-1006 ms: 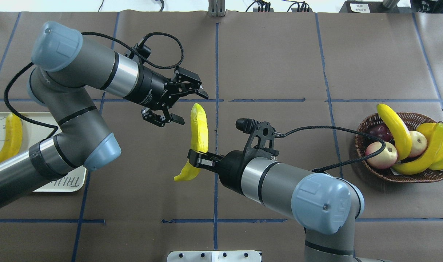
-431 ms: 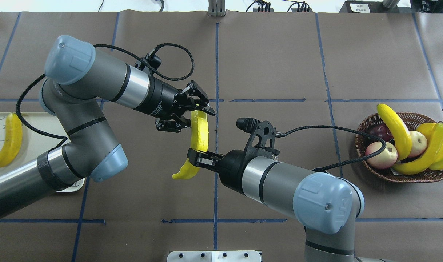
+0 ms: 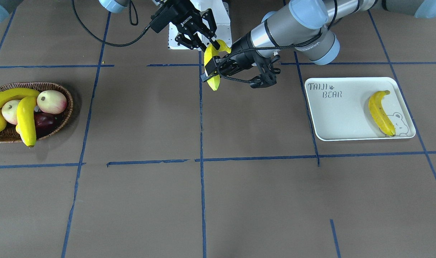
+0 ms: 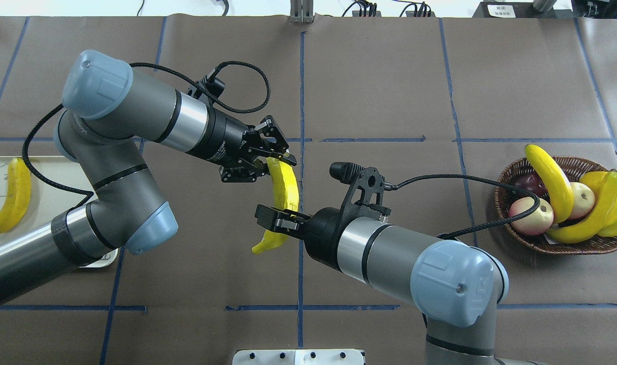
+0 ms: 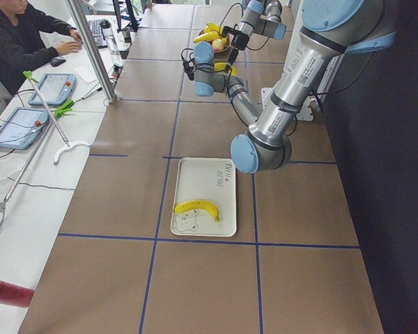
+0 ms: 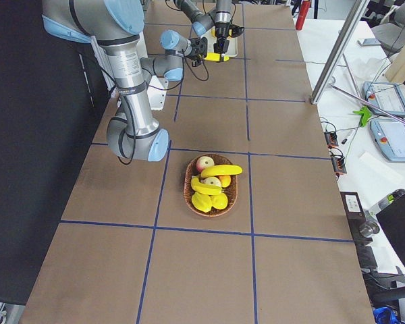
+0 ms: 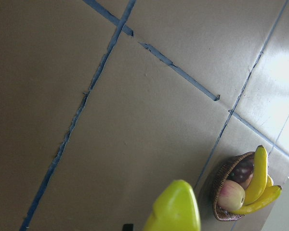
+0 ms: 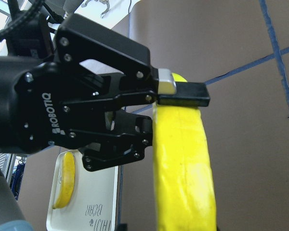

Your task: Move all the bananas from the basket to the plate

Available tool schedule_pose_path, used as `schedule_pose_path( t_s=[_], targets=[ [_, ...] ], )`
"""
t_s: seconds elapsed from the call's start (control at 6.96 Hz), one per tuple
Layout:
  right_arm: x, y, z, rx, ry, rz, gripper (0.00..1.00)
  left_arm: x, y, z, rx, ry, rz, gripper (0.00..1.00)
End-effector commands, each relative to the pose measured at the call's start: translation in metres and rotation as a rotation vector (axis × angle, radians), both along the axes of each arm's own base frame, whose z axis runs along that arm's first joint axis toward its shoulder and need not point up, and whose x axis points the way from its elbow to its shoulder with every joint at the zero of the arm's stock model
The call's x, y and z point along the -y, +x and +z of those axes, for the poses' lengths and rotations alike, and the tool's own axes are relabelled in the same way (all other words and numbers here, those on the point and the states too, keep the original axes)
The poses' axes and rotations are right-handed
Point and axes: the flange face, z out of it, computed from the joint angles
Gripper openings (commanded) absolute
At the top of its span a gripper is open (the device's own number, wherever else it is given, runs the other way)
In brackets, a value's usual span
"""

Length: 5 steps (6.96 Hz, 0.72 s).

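Right wrist-mounted view alone shows the left gripper [image 8: 176, 94] pinching the top end of the banana [image 8: 183, 163], pad flat on its peel. Overhead exterior view adds the right gripper [image 4: 275, 220] around the fruit's lower half, above mid-table; whether its jaws press or stand slack, I cannot tell. A second banana [image 3: 381, 113] lies on the plate [image 3: 343, 118]; two other bananas [image 4: 549, 175] sit in the basket [image 4: 567, 247].

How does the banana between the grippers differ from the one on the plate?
The held banana is aloft, one end in the left gripper; the plate banana lies flat on the plate. The held banana looks paler, greenish; the plate banana deeper yellow. Both are curved.
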Motion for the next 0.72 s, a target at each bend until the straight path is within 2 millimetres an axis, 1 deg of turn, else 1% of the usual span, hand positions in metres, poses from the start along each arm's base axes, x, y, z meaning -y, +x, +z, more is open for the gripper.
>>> schedule_pose_path(
  t_s=[0.0,0.14,0.29,0.43,0.57],
  targets=[
    [0.001,0.007,-0.005,0.014,0.003,0.004,1.00,0.004,-0.004,0.003,0.004,-0.001,-0.010,0.00],
    [0.002,0.019,-0.010,0.030,0.008,0.005,1.00,0.021,-0.016,0.010,0.025,-0.009,-0.044,0.00],
    [0.003,0.034,-0.011,0.034,0.011,0.011,1.00,0.042,-0.038,0.031,0.057,0.010,-0.077,0.00],
    [0.011,0.041,0.001,0.010,0.005,-0.007,1.00,0.050,-0.054,0.082,0.125,0.050,-0.090,0.00],
    [0.036,0.064,0.023,-0.039,-0.017,-0.053,1.00,0.062,-0.087,0.143,0.203,0.079,-0.086,0.00]
  ],
)
